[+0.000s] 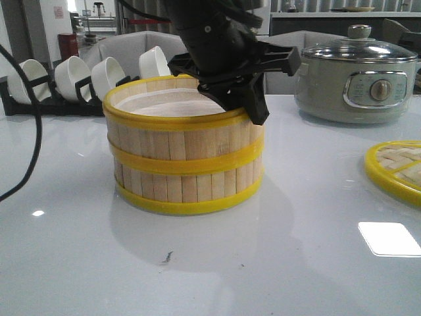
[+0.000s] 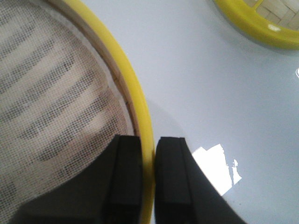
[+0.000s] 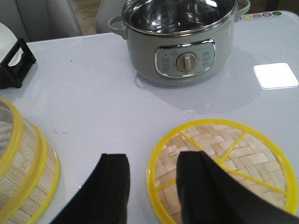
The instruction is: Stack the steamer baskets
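With one basket already seated on the other, these lines set out the moment:

Stack: top basket point(image 1: 184, 122) sits square on bottom basket point(image 1: 187, 187), rims touching all round, on the white table point(image 1: 217, 263).
Left claw point(image 2: 147, 179): pinching the top basket's rim, one finger inside against the liner point(image 2: 51, 107), the other outside the wall.
Key relation: the rim runs straight between the fingers, so the basket lies directly under and around the claw; letting go means spreading the fingers and lifting straight up, in my judgement.
Right claw point(image 3: 152, 186): spread, holding nothing, hovering with the lid point(image 3: 224, 170) just below and ahead of its fingertips; the stack is off to its side, near but apart.
Nearer arm: left for the stack, right for the lid.
Task progress: stacking looks done bar the release.
Writing: none readable; the cooker point(image 3: 180, 44) panel shows a dial and small marks too fine to make out.
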`<action>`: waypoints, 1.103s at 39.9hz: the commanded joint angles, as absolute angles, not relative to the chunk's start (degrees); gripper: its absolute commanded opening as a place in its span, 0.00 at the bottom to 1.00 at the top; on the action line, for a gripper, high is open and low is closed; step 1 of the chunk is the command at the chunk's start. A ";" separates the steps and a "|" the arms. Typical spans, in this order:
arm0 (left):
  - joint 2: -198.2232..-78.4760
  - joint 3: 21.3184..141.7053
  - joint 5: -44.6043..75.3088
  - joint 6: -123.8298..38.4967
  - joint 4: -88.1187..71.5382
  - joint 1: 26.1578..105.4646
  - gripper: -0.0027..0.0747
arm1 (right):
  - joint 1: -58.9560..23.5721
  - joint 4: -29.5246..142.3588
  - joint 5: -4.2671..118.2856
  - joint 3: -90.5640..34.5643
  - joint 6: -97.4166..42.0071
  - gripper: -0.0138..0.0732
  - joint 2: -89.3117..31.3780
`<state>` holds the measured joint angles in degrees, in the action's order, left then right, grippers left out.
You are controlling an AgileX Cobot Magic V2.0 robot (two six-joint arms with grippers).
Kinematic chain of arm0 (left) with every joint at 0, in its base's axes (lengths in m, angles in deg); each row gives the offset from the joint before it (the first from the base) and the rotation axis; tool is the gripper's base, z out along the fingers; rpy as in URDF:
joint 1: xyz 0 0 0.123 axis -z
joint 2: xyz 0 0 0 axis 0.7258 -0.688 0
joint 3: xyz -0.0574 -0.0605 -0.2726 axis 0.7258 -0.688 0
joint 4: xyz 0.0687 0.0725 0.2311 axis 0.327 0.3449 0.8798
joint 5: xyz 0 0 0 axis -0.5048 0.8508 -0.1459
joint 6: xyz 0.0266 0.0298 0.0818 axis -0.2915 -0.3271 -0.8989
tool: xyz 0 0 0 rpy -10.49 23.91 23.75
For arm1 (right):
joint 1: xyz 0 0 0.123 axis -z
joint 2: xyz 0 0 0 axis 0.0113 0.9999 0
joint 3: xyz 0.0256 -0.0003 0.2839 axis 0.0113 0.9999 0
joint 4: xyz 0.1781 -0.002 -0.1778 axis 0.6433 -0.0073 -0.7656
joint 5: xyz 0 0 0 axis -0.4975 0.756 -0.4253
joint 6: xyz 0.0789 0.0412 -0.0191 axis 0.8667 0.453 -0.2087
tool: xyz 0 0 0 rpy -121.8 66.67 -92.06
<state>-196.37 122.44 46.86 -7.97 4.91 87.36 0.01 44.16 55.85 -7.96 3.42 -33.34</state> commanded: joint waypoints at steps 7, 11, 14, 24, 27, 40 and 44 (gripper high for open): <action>-193.24 124.36 44.48 -7.73 4.50 87.63 0.46 | 0.10 43.94 51.40 -10.12 3.29 0.58 -33.82; -192.31 124.36 44.48 -7.73 4.50 87.63 0.46 | 0.10 43.94 51.40 -10.12 3.29 0.58 -33.82; -191.37 124.36 44.13 -7.73 4.76 87.53 0.46 | 0.10 43.94 51.40 -10.12 3.29 0.58 -33.82; -189.19 127.69 47.31 -7.73 4.98 87.53 0.46 | 0.10 43.94 51.40 -10.12 3.29 0.58 -33.82; -188.32 129.62 48.53 -7.73 4.87 87.53 0.46 | 0.10 43.94 51.40 -10.12 3.29 0.58 -33.82; -178.97 133.62 45.43 -7.73 6.54 82.32 0.17 | 0.10 43.94 51.35 -10.12 3.29 0.58 -33.82; -174.56 133.62 45.17 -7.73 6.54 76.99 0.15 | 0.10 43.94 51.35 -10.12 3.29 0.58 -33.82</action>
